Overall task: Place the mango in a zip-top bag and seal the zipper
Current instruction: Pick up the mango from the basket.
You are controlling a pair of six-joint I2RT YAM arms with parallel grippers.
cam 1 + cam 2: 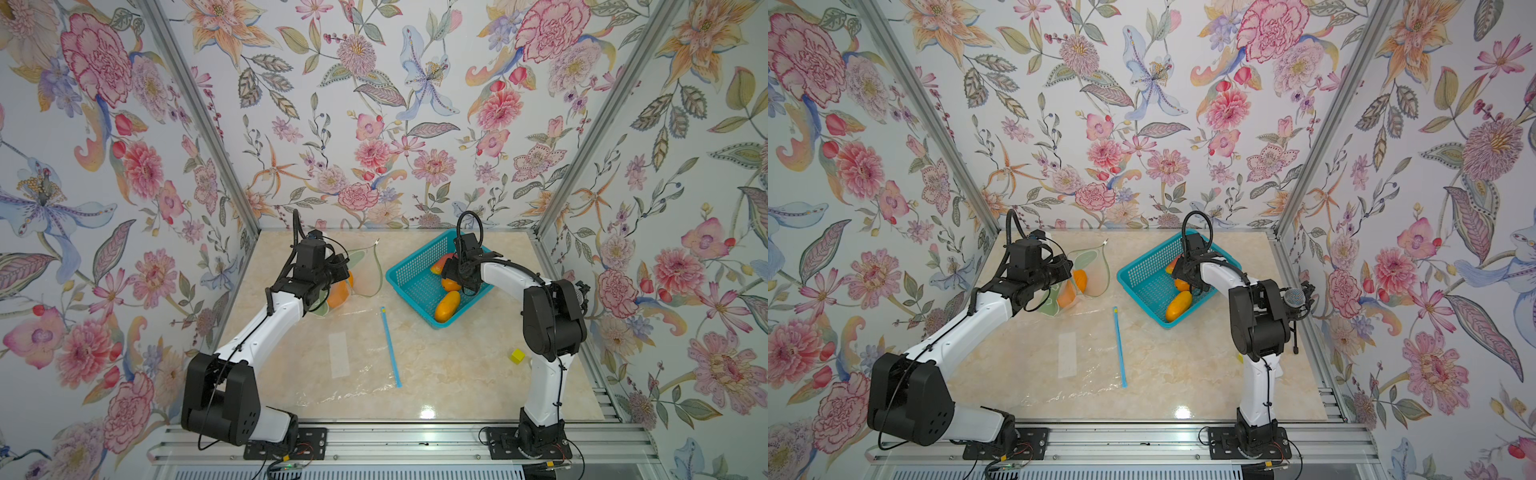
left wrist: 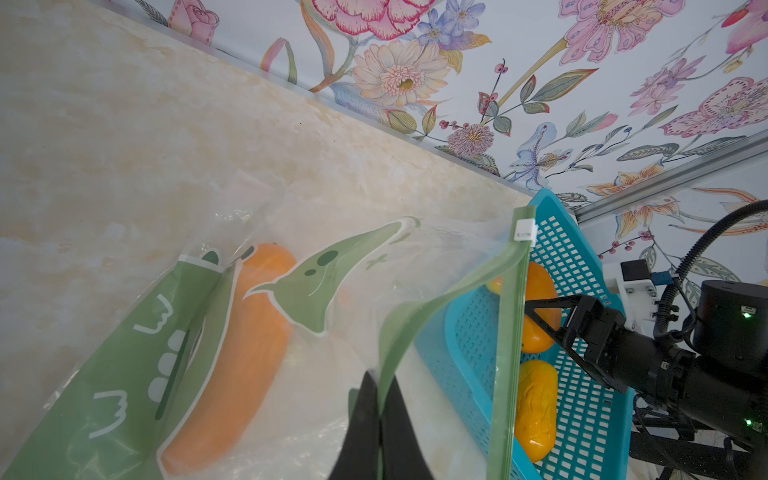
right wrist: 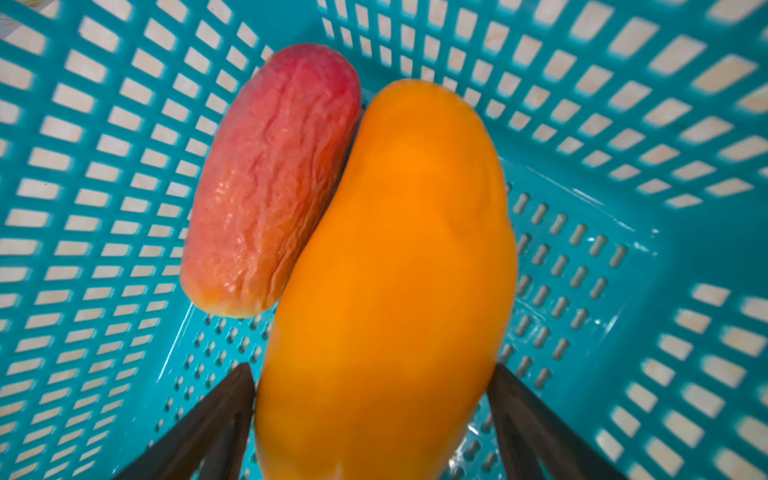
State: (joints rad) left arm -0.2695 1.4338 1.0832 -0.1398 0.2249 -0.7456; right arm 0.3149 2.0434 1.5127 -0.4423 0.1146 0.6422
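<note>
My left gripper [image 2: 379, 380] is shut on the green rim of a zip-top bag [image 2: 415, 316] printed with green shapes, holding its mouth apart. An orange mango [image 2: 245, 340] lies inside that bag; in both top views the bag [image 1: 365, 270] [image 1: 1094, 266] sits at the back left of the table. My right gripper [image 3: 372, 368] reaches down into the teal basket [image 3: 623, 124] and stands open, its fingers on either side of an orange mango [image 3: 395, 249] on the basket floor. A red mango [image 3: 270, 178] lies against it.
Another orange mango [image 1: 447, 306] lies near the front corner of the basket [image 1: 409, 270]. A clear bag [image 1: 345, 365] with a blue zipper strip [image 1: 390, 347] lies flat mid-table. A small yellow cube [image 1: 517, 356] sits by the right arm's base. Flowered walls close in three sides.
</note>
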